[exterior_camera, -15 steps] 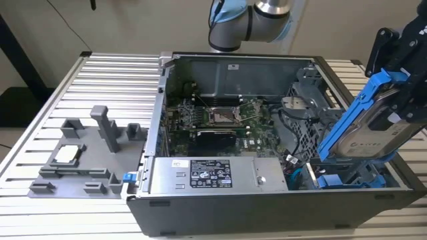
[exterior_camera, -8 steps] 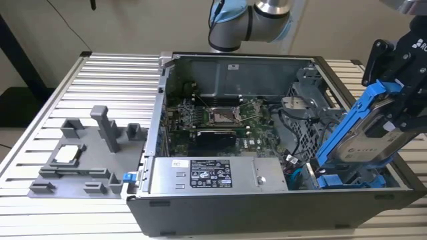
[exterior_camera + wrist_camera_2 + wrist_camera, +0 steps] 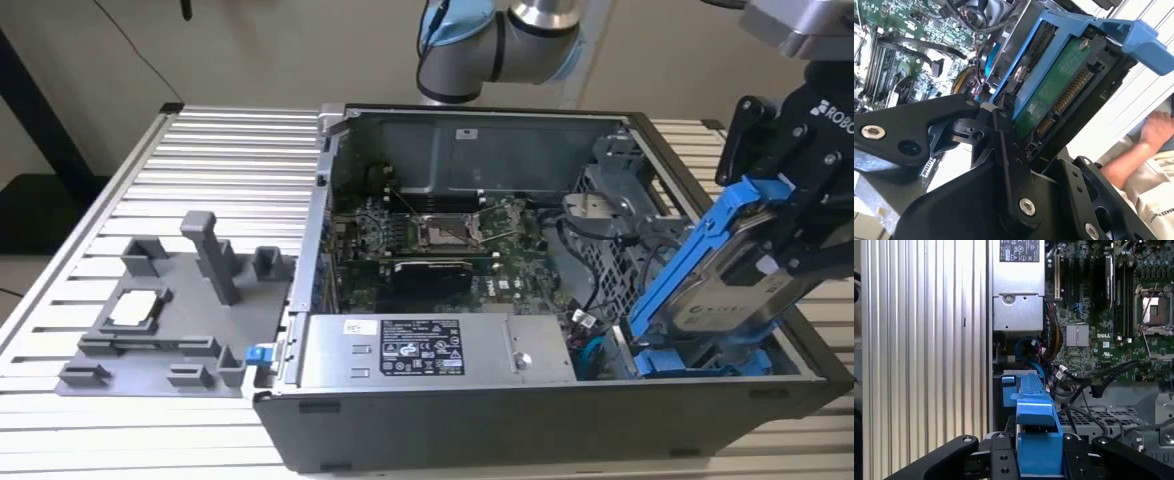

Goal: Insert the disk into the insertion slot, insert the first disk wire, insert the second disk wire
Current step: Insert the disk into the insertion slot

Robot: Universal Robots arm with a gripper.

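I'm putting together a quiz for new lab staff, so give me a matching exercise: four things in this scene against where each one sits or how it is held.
Things:
1. the disk
2. power supply
3. grey fixture
4. processor socket

Places or states:
A. on the table, outside the computer case
B. inside the case, in the middle of the motherboard
C. tilted, held in the gripper
D. inside the case, against the wall nearest the exterior camera

Pairs: 1-C, 2-D, 3-A, 4-B
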